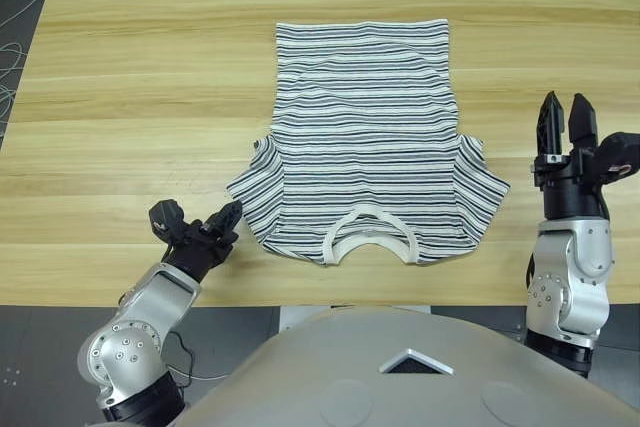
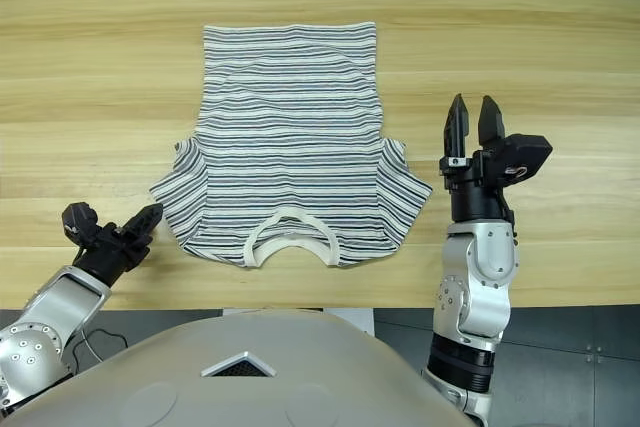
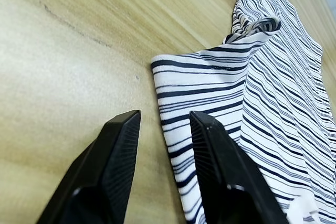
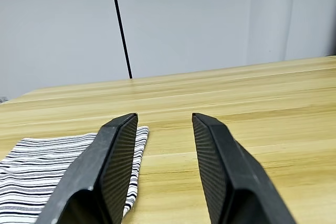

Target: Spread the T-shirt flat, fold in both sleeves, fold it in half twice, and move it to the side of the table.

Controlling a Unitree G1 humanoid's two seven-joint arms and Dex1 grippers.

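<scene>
The left fingers (image 3: 118,156) are open, low over the desk (image 1: 130,77) at the edge of the shirt (image 1: 365,137). The shirt lies spread out in the middle, collar near the robot. The right fingers (image 1: 549,129) are open too, near its right sleeve.

Ahead of your left gripper (image 1: 197,215) and to its outer side you have open tabletop (image 1: 130,67). The sleeve edge of the shirt (image 1: 365,137) lies just beside it on the inner side. Your right gripper (image 1: 565,102) has open tabletop ahead and outward, with the shirt near its inner side.
</scene>
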